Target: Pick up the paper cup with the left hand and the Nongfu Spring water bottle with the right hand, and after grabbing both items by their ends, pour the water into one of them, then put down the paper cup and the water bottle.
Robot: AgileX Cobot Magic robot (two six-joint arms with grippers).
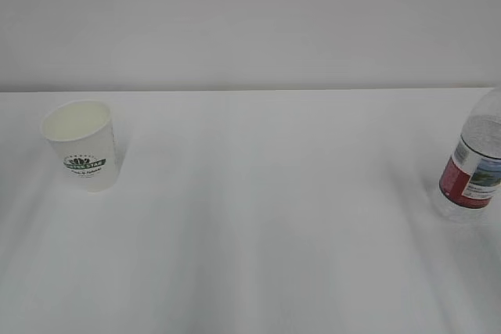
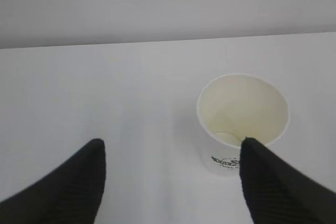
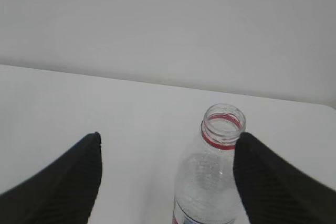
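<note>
The paper cup stands upright on the left of the white table, its green logo facing forward and its cream inside showing. From the left wrist camera the paper cup sits ahead and to the right, partly behind the right finger of my open left gripper, which holds nothing. The Nongfu Spring water bottle stands at the right edge, its top cut off by the frame. Seen from the right wrist, the uncapped water bottle with its red neck ring rises beside the right finger of my open right gripper. Neither arm appears in the exterior view.
The white table meets a plain pale wall along its far edge. Nothing else stands between cup and bottle.
</note>
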